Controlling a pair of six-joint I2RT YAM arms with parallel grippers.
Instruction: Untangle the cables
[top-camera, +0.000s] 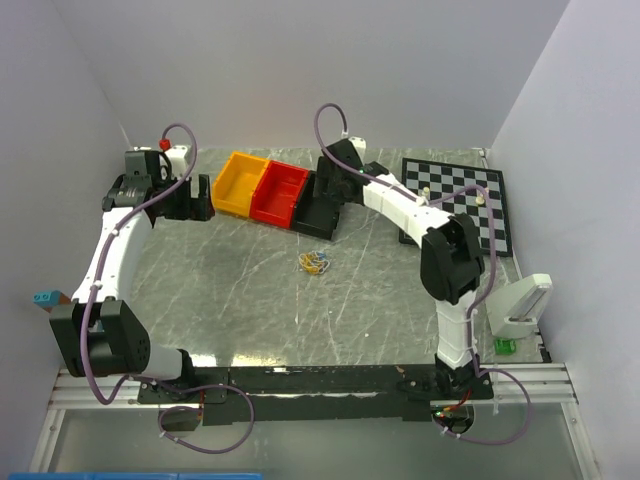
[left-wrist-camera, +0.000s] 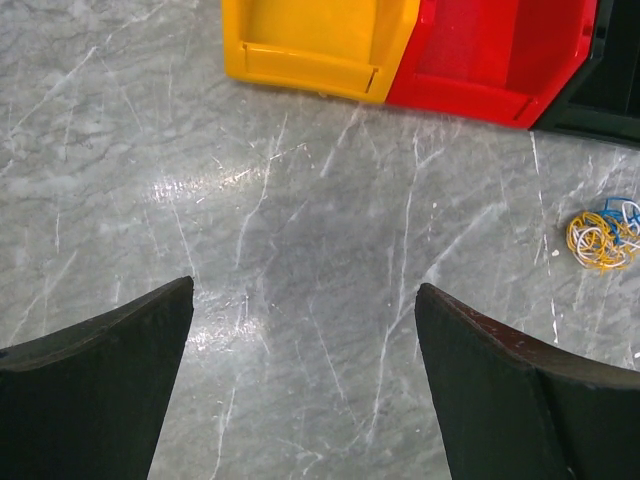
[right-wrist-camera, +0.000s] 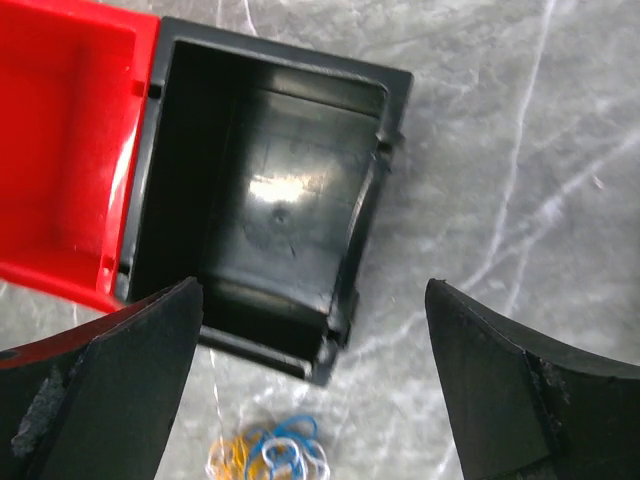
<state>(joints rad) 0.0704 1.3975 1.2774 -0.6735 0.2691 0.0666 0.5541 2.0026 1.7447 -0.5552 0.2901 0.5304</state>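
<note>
The cables (top-camera: 314, 263) are a small tangled clump of thin yellow, blue and white loops on the marble table, in front of the bins. The clump shows at the right edge of the left wrist view (left-wrist-camera: 603, 235) and at the bottom of the right wrist view (right-wrist-camera: 270, 458). My left gripper (left-wrist-camera: 303, 330) is open and empty, high at the far left, well away from the clump. My right gripper (right-wrist-camera: 312, 340) is open and empty, hovering above the black bin (right-wrist-camera: 265, 195), just beyond the clump.
A yellow bin (top-camera: 238, 183), a red bin (top-camera: 280, 192) and the black bin (top-camera: 318, 210) stand in a row at the back. A checkerboard (top-camera: 462, 200) lies at the back right. A white holder (top-camera: 522, 305) stands at the right edge.
</note>
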